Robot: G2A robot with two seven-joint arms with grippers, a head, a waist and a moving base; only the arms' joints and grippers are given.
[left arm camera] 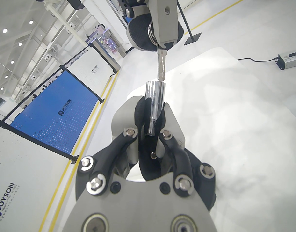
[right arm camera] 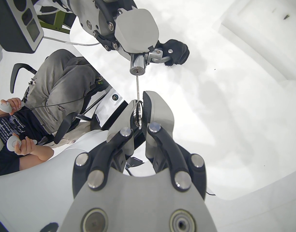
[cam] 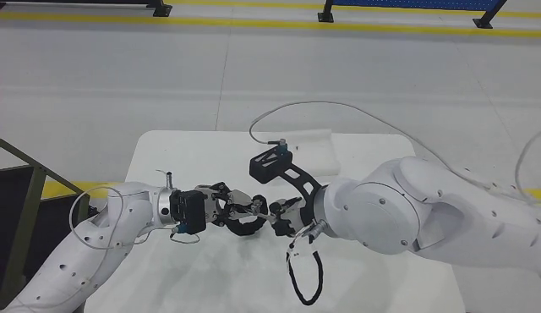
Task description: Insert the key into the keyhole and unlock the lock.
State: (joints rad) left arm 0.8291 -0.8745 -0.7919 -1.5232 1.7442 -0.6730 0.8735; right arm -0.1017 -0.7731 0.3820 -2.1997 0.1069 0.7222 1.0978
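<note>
Key (left arm camera: pixel 161 65) tip at keyhole (right arm camera: pixel 137 71); most of blade outside. Right end effector (right arm camera: pixel 140 105) clamped on key head, ring (right arm camera: pixel 138 113) pinched in too. Left end effector (left arm camera: pixel 152 108) closed round lock (left arm camera: pixel 154 97) body, both held above worktop (cam: pixel 194 161). You: push straight along blade, no side load. Hold lock steady. Turn only once blade seats fully. If it binds, ease off and re-align. Key long axis in line with lock cylinder, tip pointing at left end effector, seemingly level over worktop.

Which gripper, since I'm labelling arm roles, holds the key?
The right gripper: it pinches the key, while the left gripper grips the shiny lock.
</note>
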